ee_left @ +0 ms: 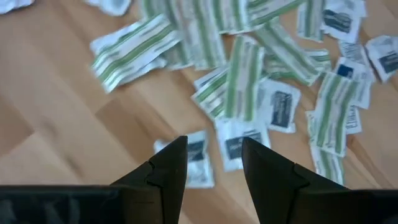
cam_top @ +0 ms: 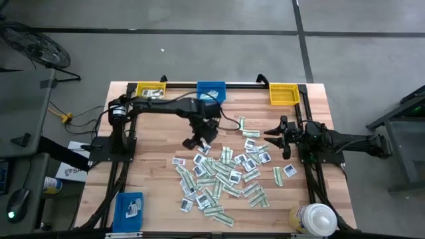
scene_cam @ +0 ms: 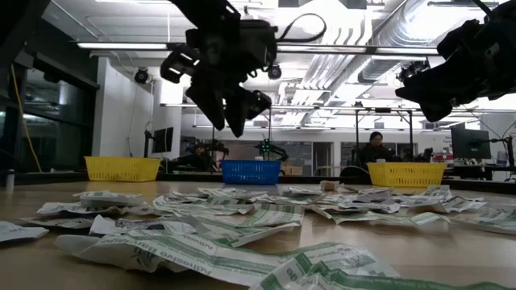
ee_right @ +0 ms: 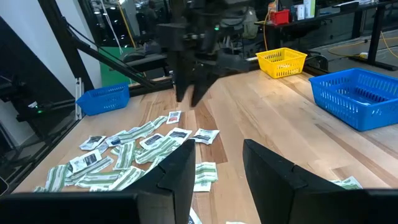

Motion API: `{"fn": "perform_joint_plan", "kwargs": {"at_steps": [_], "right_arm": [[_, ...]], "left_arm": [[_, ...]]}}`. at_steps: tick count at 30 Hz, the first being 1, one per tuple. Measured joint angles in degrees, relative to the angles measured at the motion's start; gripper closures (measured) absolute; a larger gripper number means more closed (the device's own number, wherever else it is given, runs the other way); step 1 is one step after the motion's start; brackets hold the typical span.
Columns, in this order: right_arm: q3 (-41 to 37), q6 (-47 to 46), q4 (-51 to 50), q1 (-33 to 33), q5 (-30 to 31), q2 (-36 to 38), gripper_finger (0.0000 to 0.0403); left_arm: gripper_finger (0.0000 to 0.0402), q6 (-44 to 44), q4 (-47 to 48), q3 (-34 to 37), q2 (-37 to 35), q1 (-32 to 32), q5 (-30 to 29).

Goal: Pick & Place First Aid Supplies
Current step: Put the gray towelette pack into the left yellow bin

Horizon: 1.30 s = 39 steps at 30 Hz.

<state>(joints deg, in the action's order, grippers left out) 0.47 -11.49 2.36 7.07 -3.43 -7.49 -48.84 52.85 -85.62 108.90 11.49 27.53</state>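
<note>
The first aid supplies (cam_top: 226, 176) lie scattered flat on the middle of the wooden table: squarish white packets (ee_left: 277, 109) and narrow green-and-white strips (ee_left: 239, 84). My left gripper (cam_top: 199, 138) hangs open above the pile's far left edge, pointing steeply down, clear of the table (scene_cam: 230, 109). Nothing is between its fingers (ee_left: 214, 155); two white packets (ee_left: 236, 146) lie on the wood below them. My right gripper (cam_top: 273, 141) waits open and level at the table's right side, with nothing in it (ee_right: 217, 162).
Along the far edge stand a yellow bin (cam_top: 151, 89), a blue bin (cam_top: 211, 91) and another yellow bin (cam_top: 283, 93). A second blue bin (cam_top: 129, 207) sits at the near left, a white-capped bottle (cam_top: 312, 219) at the near right. Bare wood (cam_top: 153, 166) lies left of the pile.
</note>
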Motion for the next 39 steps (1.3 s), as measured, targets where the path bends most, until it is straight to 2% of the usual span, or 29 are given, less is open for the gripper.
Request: {"fn": "perform_joint_plan", "kwargs": {"at_steps": [4, 9, 14, 16, 18, 21, 23, 34, 39], "right_arm": [[0.0, 0.0, -0.01, 0.0, -0.01, 0.0, 0.0274], [0.02, 0.0, -0.01, 0.01, 0.0, 0.0, 0.0274], [0.0, 0.0, 0.01, 0.0, -0.01, 0.0, 0.0274], [0.01, 0.0, 0.01, 0.01, 0.0, 0.0, 0.0274], [0.0, 0.0, 0.0, 0.0, 0.01, 0.0, 0.0274], [0.01, 0.0, 0.0, 0.0, -0.01, 0.0, 0.0274], [0.0, 0.0, 0.01, 0.0, 0.01, 0.0, 0.0274], [0.01, 0.0, 0.0, 0.01, 0.0, 0.0, 0.0274], [0.01, 0.0, 0.0, 0.01, 0.01, 0.0, 0.0274]], "left_arm": [[0.025, 6.04, -1.42, 0.61, 0.0, -1.59, -2.68], [0.025, 13.55, -6.81, 6.46, 0.09, -2.65, -9.46], [0.025, 23.57, -11.26, 9.37, 0.11, -2.87, -24.4], [0.025, 27.09, -11.47, 9.38, 0.11, -2.87, -28.47], [0.025, 28.55, -11.51, 9.38, 0.11, -2.82, -28.15], [0.025, 28.11, -11.72, 9.38, 0.11, -2.87, -23.05], [0.025, 28.15, -11.66, 9.38, 0.11, -2.93, -21.72], [0.025, 27.71, -14.79, 12.03, 0.11, -2.89, -22.24], [0.025, 27.56, -16.15, 13.54, 0.11, -2.91, -25.14]]}}
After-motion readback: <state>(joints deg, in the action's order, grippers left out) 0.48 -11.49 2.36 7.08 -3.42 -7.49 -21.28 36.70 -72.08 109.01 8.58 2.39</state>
